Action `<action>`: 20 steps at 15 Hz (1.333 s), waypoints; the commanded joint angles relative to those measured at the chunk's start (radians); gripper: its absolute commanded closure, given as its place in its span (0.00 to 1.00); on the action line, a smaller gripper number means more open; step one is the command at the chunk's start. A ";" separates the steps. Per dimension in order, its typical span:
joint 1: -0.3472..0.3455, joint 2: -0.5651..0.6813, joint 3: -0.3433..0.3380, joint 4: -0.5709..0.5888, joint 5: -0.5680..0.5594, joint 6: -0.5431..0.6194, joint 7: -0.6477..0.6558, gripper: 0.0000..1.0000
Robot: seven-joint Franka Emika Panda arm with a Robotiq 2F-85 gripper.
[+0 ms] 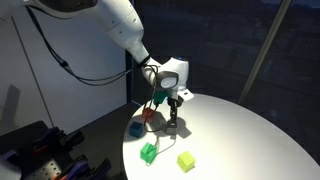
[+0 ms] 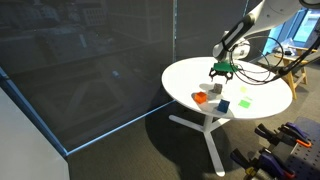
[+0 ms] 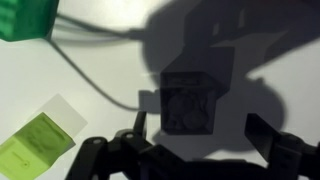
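The tool (image 3: 200, 140) stands fully released, jaws spread wide, with nothing between them. It hangs over a dark grey block on the white surface (image 1: 240, 140), where its own shadow falls. In the wrist view the yellow-green block (image 3: 40, 140) lies to the left of the tool, apart from it. The green block (image 3: 25, 18) sits farther off, at the far left. In an exterior view a red block (image 1: 150, 115) and a blue block (image 1: 137, 128) lie left of the tool.

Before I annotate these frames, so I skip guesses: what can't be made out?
- Wrist view: green block cut off by the top and left edges.
- Wrist view: table under the open jaws lost in dark shadow.
- Exterior view: red block too small and dim for detail.
- Exterior view: blue block too small; the jaws' gap unreadable there.
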 commanded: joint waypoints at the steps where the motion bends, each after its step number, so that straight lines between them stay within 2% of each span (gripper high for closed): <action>1: -0.004 0.029 -0.003 0.045 0.018 -0.029 0.017 0.00; 20: -0.015 0.081 -0.001 0.084 0.021 -0.043 0.012 0.00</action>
